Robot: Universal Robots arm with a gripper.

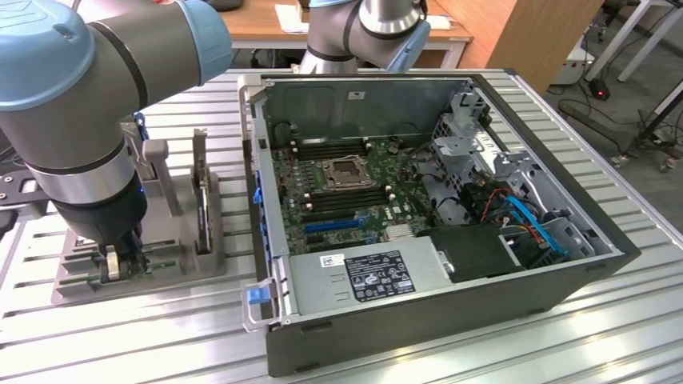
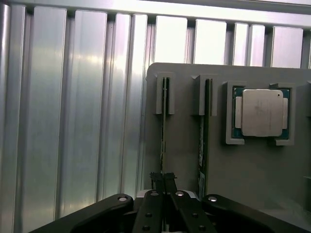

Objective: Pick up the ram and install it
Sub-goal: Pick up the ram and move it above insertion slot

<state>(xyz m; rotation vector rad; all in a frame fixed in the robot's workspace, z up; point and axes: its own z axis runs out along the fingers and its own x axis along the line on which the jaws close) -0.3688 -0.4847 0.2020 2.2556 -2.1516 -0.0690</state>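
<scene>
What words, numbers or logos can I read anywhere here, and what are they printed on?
None can be read.
Large label on the power supply: print and symbols too small to read.
Small white sticker next to it: too small.
Processor chip: bare metal lid, no legible marking.
Ram held by the claw: seen edge-on, nothing legible.

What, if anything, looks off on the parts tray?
Nothing stands out. The thin green ram stick in the shut gripper and the second green stick stand straight in slots of the grey tray; the square silver processor lies square in its recess.
</scene>
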